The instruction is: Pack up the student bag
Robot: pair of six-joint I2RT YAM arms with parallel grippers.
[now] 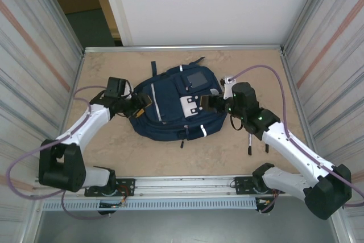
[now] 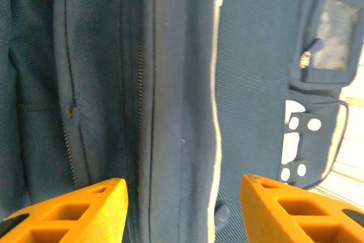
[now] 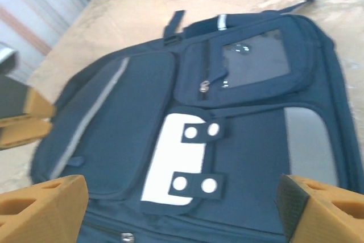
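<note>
- A large navy-blue woven-fabric backpack (image 1: 170, 109) lies flat in the middle of the smooth, beige mottled worktop (image 1: 114, 152), with its rectangular white patch (image 3: 170, 163) facing up.
- The left claw (image 1: 139, 105) is at the bag's left edge, its orange fingers (image 2: 74, 211) parted and holding nothing.
- The right claw (image 1: 213, 102) is at the bag's right edge, spread wide and empty.

Beige bench boxed in by ribbed walls

The bench (image 1: 114, 152) has a pale, marbled beige top. A ribbed metal left wall (image 1: 34, 38) and a matching right wall (image 1: 335, 38), both with faint reddish stripes, rise at its sides. A plain white panel (image 1: 210, 4) stands at the far side behind a thin metal edge strip (image 1: 182, 48). A slotted aluminium rail (image 1: 182, 183) runs along the near edge. At far left a dim opening (image 1: 85, 4) shows brown and grey-green surfaces.
</note>
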